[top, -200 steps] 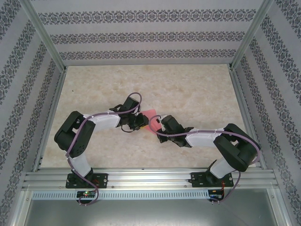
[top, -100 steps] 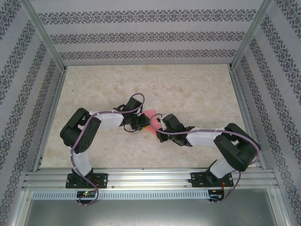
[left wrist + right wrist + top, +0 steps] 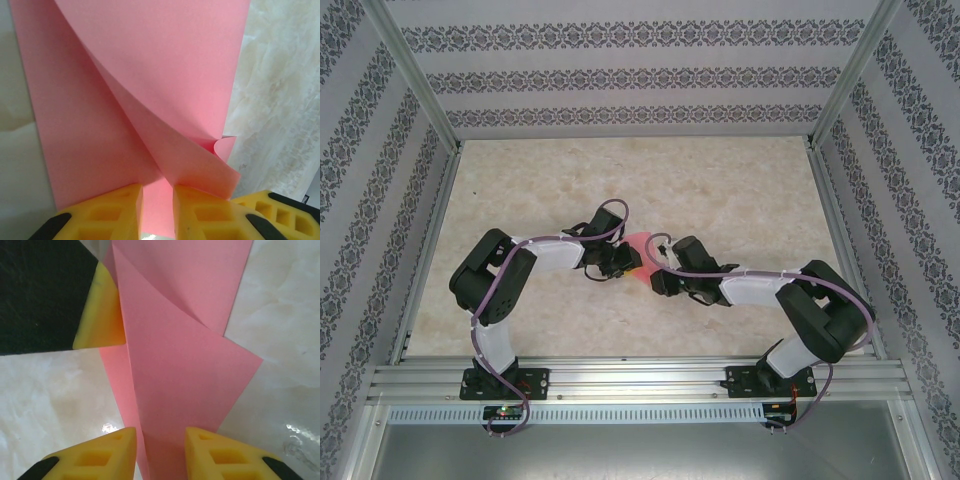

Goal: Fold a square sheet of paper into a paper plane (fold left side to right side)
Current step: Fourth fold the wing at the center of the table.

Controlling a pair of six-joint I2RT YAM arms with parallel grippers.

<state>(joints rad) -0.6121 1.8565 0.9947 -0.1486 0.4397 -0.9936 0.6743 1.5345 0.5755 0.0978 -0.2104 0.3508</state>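
Note:
The salmon-pink sheet of paper [image 3: 639,246] lies partly folded on the table between my two grippers. In the left wrist view the paper [image 3: 150,75] has a flap curling up and over, its lower edge resting against my left gripper's right fingertip [image 3: 200,200]. My left gripper [image 3: 158,189] stands with a narrow gap, pink paper showing through it. In the right wrist view the paper [image 3: 185,370] shows a long crease and overlapping layers. My right gripper [image 3: 160,435] is open astride its near end. The left gripper's yellow finger [image 3: 100,310] touches the paper's far left edge.
The marbled tabletop [image 3: 720,190] stretches wide behind and beside the paper. Patterned walls and aluminium posts [image 3: 415,75] enclose it, and a metal rail [image 3: 640,380] runs along the near edge by the arm bases.
The right gripper's jaws have parted from shut on the paper. The left arm shifted slightly right, and both grippers crowd closer over the sheet.

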